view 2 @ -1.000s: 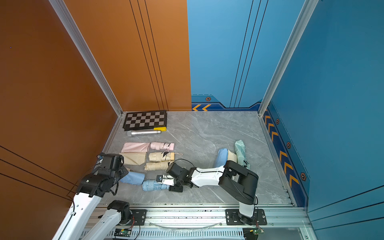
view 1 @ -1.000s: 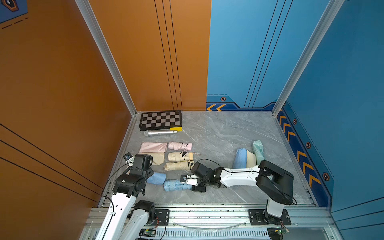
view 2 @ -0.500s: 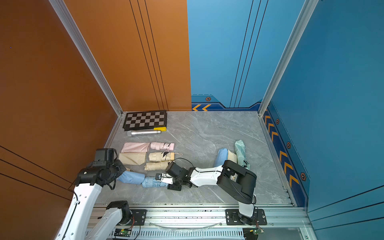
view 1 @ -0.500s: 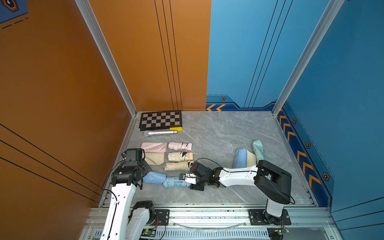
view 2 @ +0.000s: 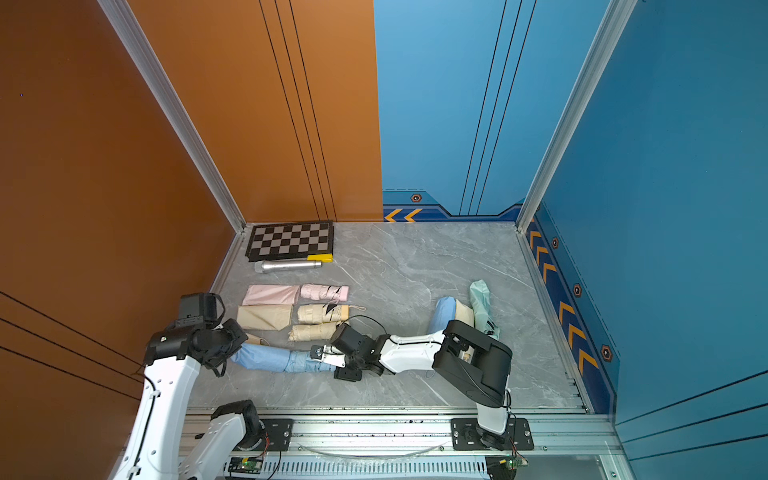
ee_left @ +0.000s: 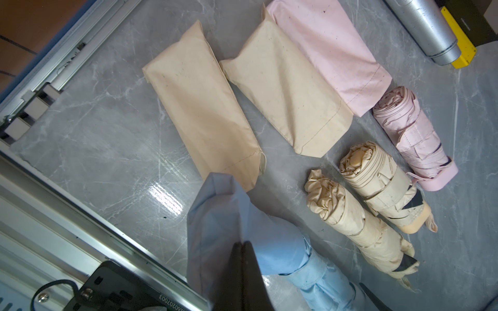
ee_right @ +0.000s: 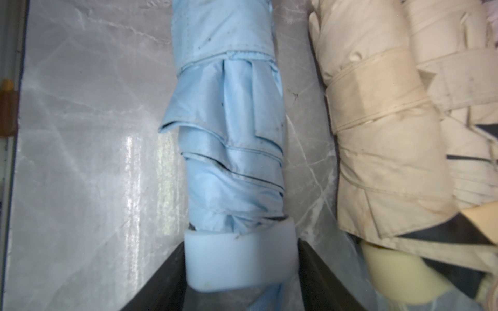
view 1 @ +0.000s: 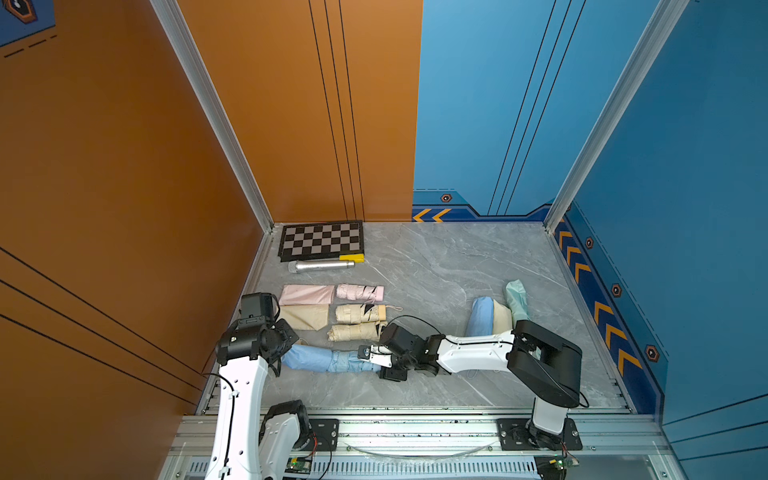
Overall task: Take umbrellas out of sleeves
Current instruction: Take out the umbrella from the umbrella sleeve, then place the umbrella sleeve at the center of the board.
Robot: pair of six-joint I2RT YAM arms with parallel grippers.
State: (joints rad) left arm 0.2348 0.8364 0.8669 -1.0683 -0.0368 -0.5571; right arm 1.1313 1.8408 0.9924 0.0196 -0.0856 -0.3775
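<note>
Your left gripper (ee_left: 242,246) was clamped tight, its tips pinching a fold at the closed end of the light blue sleeve (ee_left: 223,215), near the front left of the grey table (view 1: 436,266). The light blue umbrella (ee_right: 231,150) lay crosswise along the front edge, partly out of that sleeve: its pleated half was bare and the rest was inside the cloth. Your right gripper (ee_right: 241,242) sat at the pale blue handle (ee_right: 239,261), with one jaw on each side and close against it. I could not tell whether the jaws were squeezing the handle or only standing beside it. Behind this pair, a pink sleeve (view 1: 306,294) lay flat with the pink umbrella (view 1: 359,292) just beside it. Nearer you was a cream sleeve (view 1: 307,316), with the far cream umbrella (view 1: 359,313) and the near cream umbrella (view 1: 357,331) next to it. Your left wrist view showed a second cream sleeve (ee_left: 199,118) lying flat alongside the first. Well apart, toward the right, a blue bundle (view 1: 480,316), a cream bundle (view 1: 500,316) and a mint bundle (view 1: 516,297) lay touching one another in smooth cloth. A silver cylinder (view 1: 322,266) lay just in front of a checkerboard (view 1: 321,240) in the back left corner.
</note>
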